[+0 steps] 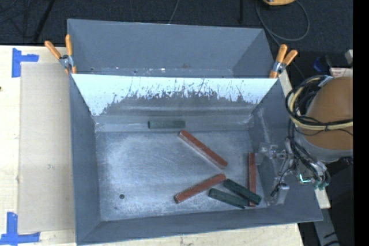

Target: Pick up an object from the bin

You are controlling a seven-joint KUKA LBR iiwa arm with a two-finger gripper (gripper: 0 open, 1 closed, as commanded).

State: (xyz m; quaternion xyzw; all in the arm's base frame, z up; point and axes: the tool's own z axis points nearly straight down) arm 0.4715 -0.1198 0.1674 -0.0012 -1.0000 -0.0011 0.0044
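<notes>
Grip: the gripper [278,188] is grey metal against a grey wall; how wide it stands, and whether it has hold of anything, cannot be told.
Gripper's place: low over the right sloping wall of the bin [144,176], near the front right corner.
Nearest thing: the wall-side red-brown stick [252,173] lies along the foot of that wall, just left of the gripper; whether they touch cannot be told.
Next out: 2 dark green sticks lie side by side at the front right, the rear green stick [242,191] and the front green stick [228,199]; the rear one's right end lies close by the wall-side stick's near end.
Further left: the slanting red-brown stick [200,188] at the front and the middle red-brown stick [203,149], well apart from the gripper.
Far back: 1 lone green stick [167,124] at the foot of the back wall.
Wrist: a knot of dark cables [300,161] hides the joint above the gripper.
Arm: it reaches in from the right under an orange-brown cover [334,115] ringed with looped black and yellow cables; its far side is cut off.
</notes>
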